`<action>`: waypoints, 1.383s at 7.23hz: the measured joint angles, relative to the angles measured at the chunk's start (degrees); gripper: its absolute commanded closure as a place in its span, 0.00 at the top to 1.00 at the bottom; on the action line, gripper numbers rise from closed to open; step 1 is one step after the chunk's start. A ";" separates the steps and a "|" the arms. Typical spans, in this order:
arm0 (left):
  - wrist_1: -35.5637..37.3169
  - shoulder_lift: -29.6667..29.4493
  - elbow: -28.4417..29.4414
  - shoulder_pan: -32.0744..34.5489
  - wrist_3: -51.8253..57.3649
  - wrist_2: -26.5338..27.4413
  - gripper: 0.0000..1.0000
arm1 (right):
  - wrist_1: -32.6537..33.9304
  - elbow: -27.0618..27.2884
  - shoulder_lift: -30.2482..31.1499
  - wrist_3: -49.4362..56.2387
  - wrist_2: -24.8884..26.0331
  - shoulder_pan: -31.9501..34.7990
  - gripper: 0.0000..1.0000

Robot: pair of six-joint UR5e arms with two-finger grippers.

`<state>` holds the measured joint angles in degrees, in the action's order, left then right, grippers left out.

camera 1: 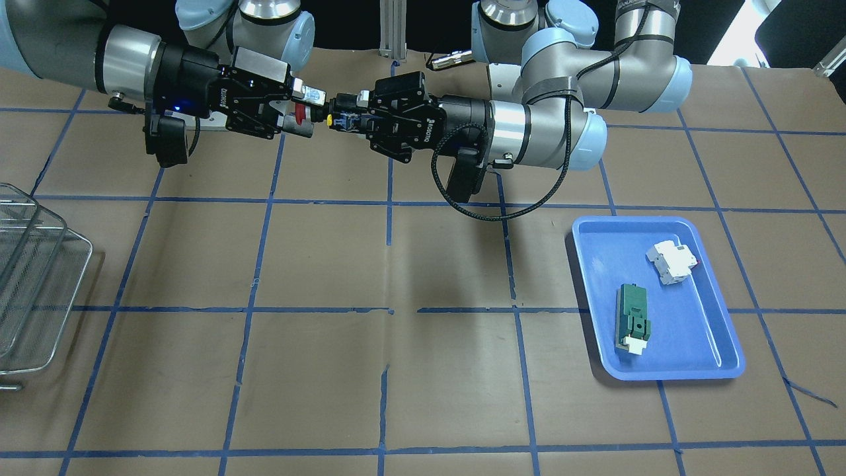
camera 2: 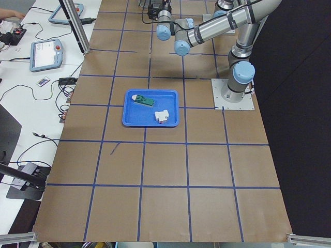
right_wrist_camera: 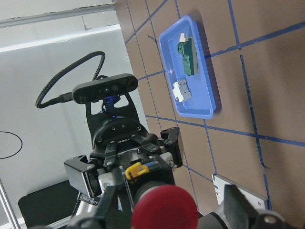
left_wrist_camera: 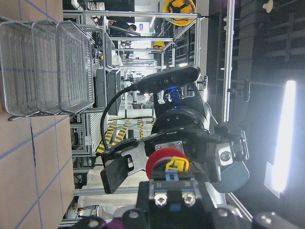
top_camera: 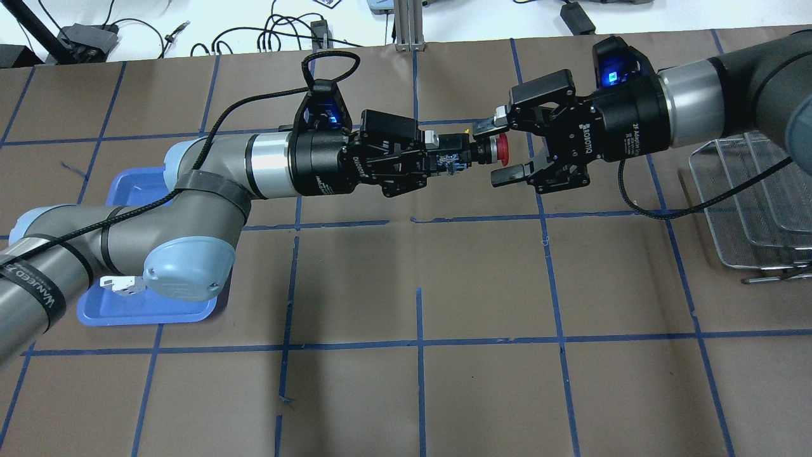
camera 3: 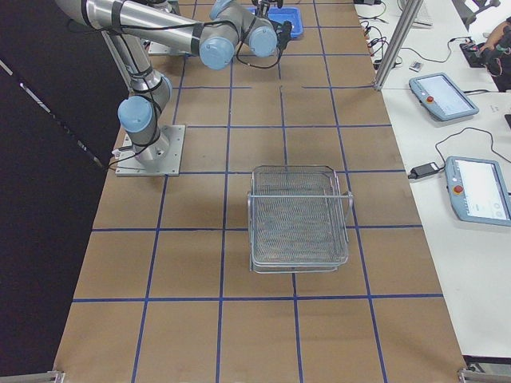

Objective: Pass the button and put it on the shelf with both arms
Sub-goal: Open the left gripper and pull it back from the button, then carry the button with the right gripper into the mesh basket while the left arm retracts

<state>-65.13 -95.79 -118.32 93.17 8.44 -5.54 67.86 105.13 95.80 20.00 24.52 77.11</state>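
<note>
The button [top_camera: 491,150], with a red cap, black body and yellow detail, hangs in the air between both grippers above the far middle of the table. My left gripper [top_camera: 453,160] is shut on its black rear body. My right gripper [top_camera: 500,148] is open, its two fingers straddling the red cap without closing on it. The front-facing view shows the same: the left gripper [camera 1: 347,116] holds the button [camera 1: 301,114] inside the right gripper's [camera 1: 303,109] spread fingers. The red cap fills the bottom of the right wrist view [right_wrist_camera: 164,210]. The wire-mesh shelf [top_camera: 748,203] stands on the table below and behind my right arm.
A blue tray [camera 1: 700,317] on my left side holds a green block [camera 1: 633,317] and a white breaker [camera 1: 673,262]. The shelf also shows at the left edge of the front-facing view [camera 1: 39,284]. The brown table has blue tape grid lines.
</note>
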 measured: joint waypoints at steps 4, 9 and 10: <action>0.01 -0.03 0.24 -0.02 -0.07 -0.07 1.00 | -2.22 -0.44 1.55 -0.50 0.84 -0.35 0.29; 0.43 0.10 4.16 -1.17 -5.61 1.62 1.00 | -1.62 -1.11 1.67 -1.43 1.79 -0.93 0.28; 0.81 -0.01 6.78 -3.13 -8.69 7.04 1.00 | -1.39 -2.58 1.76 -1.57 4.48 -1.98 0.28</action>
<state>-64.31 -95.80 -111.54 90.04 -0.25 1.50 66.46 102.55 97.56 18.43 28.99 75.13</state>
